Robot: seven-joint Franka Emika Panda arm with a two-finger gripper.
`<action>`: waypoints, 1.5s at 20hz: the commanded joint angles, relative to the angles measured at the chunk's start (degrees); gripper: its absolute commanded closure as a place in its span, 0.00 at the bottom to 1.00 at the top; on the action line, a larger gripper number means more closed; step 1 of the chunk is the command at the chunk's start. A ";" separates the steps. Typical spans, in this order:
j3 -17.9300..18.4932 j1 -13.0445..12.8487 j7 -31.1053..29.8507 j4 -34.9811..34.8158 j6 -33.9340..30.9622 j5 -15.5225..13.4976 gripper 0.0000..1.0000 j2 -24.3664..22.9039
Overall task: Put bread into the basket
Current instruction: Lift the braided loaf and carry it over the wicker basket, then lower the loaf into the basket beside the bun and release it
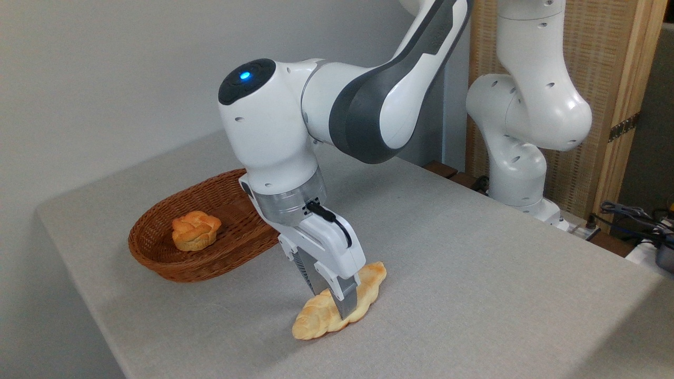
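While the bread (337, 310) lay on the grey tablecloth (474, 273) near the front edge, well short of the basket (158, 258), I had the gripper (337, 300) down over its middle, one finger in front of the loaf and the other hidden behind it. From my view the fingers straddled the loaf, but I could not tell whether they were pressing on it or merely set around it. The basket sat to the left, just beside the wrist, already holding a small knotted bun (195, 230) near its centre. My worry was the grip: a braided, tapering loaf pinched across a narrow waist could pivot and droop at one pointed end, or slip free on the lift. I also judged that a low carry could snag the wicker rim, or bring the loaf down on the bun.
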 commanded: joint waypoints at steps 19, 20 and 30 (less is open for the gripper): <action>-7.38 -0.66 -10.70 10.98 -5.78 -11.44 0.52 -2.75; -8.34 -0.66 -12.10 11.50 -5.78 -12.31 0.52 -2.75; -20.29 -0.84 -20.02 13.44 -5.69 -13.81 0.51 -1.79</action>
